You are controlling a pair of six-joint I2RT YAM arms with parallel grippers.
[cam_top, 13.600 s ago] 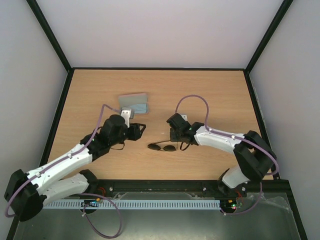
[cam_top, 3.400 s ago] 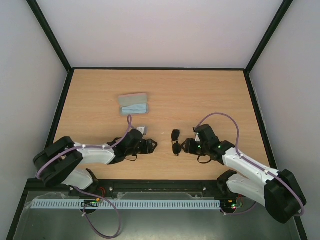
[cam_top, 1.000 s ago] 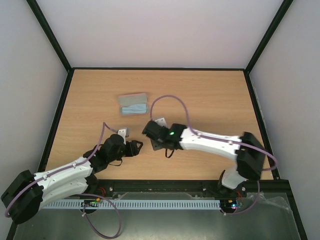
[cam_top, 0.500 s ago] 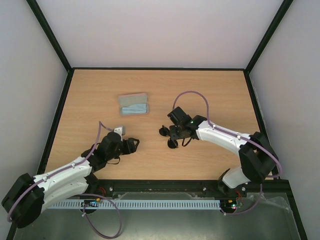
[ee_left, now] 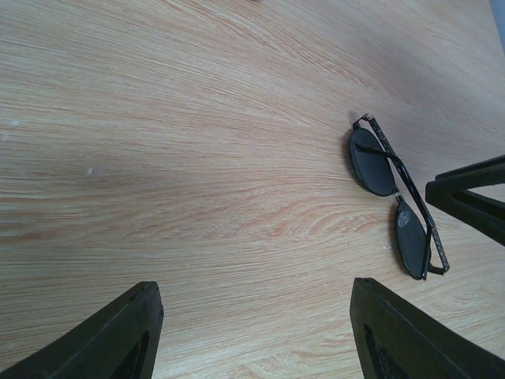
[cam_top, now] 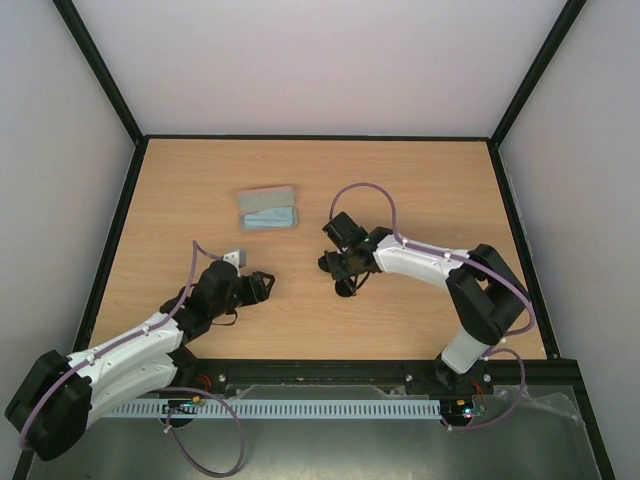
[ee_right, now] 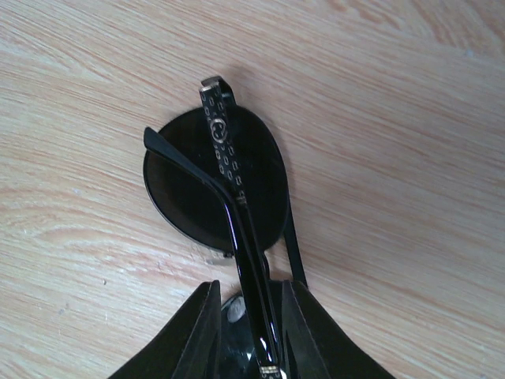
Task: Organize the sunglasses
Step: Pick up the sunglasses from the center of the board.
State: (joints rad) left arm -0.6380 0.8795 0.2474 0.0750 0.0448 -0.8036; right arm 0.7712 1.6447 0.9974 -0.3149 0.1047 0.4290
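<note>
The sunglasses point(cam_top: 345, 289) lie folded on the wooden table, round dark lenses flat, one temple crossing the lens point(ee_right: 189, 189). My right gripper point(ee_right: 246, 316) hangs low over them. Its jaws stand narrowly open on either side of the folded temples, and a thin gap shows at each finger point(ee_right: 197, 332). My left gripper point(ee_left: 256, 332) is wide open with nothing between its fingers, a little to the left of the glasses point(ee_left: 375, 162). In the top view, the left gripper point(cam_top: 268, 282) points at the right gripper point(cam_top: 338, 272).
An open case point(cam_top: 267, 198) with a light blue cloth point(cam_top: 270, 219) in it lies further back, left of centre. A black frame point(cam_top: 118, 230) edges the table, with white walls behind.
The right gripper has swung from the left back over the sunglasses, and its jaws have narrowed around the temples. The left gripper has edged slightly and opened a little more.
</note>
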